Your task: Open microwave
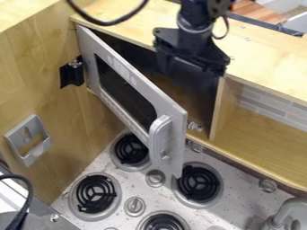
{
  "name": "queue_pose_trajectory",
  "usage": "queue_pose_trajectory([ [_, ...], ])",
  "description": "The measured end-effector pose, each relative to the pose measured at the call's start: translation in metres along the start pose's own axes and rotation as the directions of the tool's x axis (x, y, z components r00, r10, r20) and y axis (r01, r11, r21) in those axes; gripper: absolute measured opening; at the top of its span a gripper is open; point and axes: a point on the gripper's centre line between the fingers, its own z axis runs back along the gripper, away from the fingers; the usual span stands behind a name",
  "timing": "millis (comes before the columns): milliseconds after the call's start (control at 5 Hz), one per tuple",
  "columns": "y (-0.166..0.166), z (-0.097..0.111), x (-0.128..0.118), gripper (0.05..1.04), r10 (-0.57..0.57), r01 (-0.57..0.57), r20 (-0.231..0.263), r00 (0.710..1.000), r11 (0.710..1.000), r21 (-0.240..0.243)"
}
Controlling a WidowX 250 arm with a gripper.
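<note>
- Setting: a toy kitchen with a pale wooden side panel (45,76) at the left, a wooden top (269,58) along the far side, and a speckled stove surface (237,213) at the near side.
- Microwave door (129,83): grey, with a dark window; standing ajar, swung out over the stove, its attached edge at the far left and its free edge toward the near right.
- Door handle (160,139): a grey upright grip beside the free edge, on the door's outer face.
- Microwave interior (195,96): dark, partly exposed to the right of the door.
- Hand (190,54): black, hanging from the robot arm (196,13) at the far side, seen against the interior's upper part and apart from the door handle. How far it is open, and whether it has hold of anything, cannot be told.
- Stove: black-coiled burners (94,193) in round metal pans, with knobs (135,206) between them.
- Right side: an open wooden shelf (264,139) beside the microwave; a grey faucet (289,211) at the near right.
- Left panel: a grey fitting (30,140) mounted on its face.
</note>
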Motion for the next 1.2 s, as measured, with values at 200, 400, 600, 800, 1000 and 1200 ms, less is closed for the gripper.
queue_pose_trajectory([
  [200, -0.01, -0.022, -0.002, 1.0, -0.014, 0.012, -0.058, 0.998, 0.999, -0.035],
  [400, -0.008, -0.031, -0.009, 1.0, 0.002, -0.005, -0.092, 0.996, 0.999, -0.038],
  [600, -0.002, -0.044, -0.024, 1.0, 0.033, -0.039, -0.142, 0.989, 0.998, -0.04],
  [800, 0.01, -0.053, -0.039, 1.0, 0.079, -0.086, -0.183, 0.98, 0.996, -0.031],
  [1000, 0.022, -0.058, -0.059, 1.0, 0.124, -0.128, -0.23, 0.965, 0.992, -0.002],
  [1200, 0.041, -0.055, -0.071, 1.0, 0.205, -0.205, -0.234, 0.95, 0.978, 0.024],
])
